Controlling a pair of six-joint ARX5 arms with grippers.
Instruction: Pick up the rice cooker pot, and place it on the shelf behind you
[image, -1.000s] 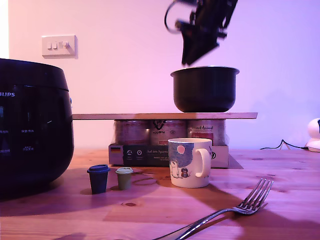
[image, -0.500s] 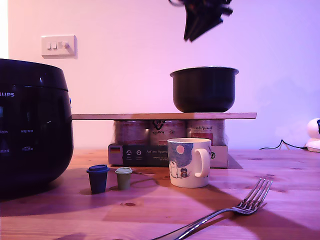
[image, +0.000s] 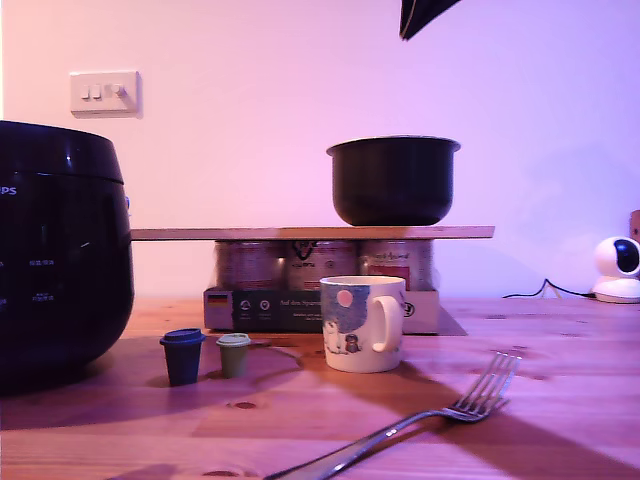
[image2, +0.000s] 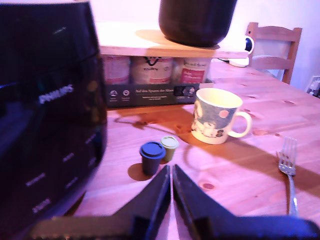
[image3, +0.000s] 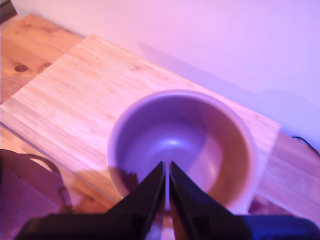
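Observation:
The rice cooker pot (image: 393, 180), dark and round, stands upright on the pale wooden shelf (image: 310, 232), toward the exterior view's right end of it. The second wrist view looks down into the empty pot (image3: 182, 145) on the plank (image3: 75, 95). My second gripper (image3: 166, 167) is shut on nothing and hangs well above the pot. Only its dark tip (image: 422, 16) shows at the top edge of the exterior view. My first gripper (image2: 171, 172) is shut and empty, low over the tabletop beside the black cooker body (image2: 45, 115). The pot (image2: 197, 20) shows far ahead of it.
The shelf rests on cans in a dark box (image: 320, 295). In front of them stand a painted mug (image: 362, 322), a blue capsule (image: 182, 356) and a green capsule (image: 234, 354). A fork (image: 440, 415) lies near the table's front. The black cooker body (image: 55, 250) fills the exterior view's left. A white camera (image: 615, 270) sits far right.
My second gripper has risen from just above the pot to the top edge of the exterior view. The pot stays on the shelf. The whole scene has shifted slightly left in that view.

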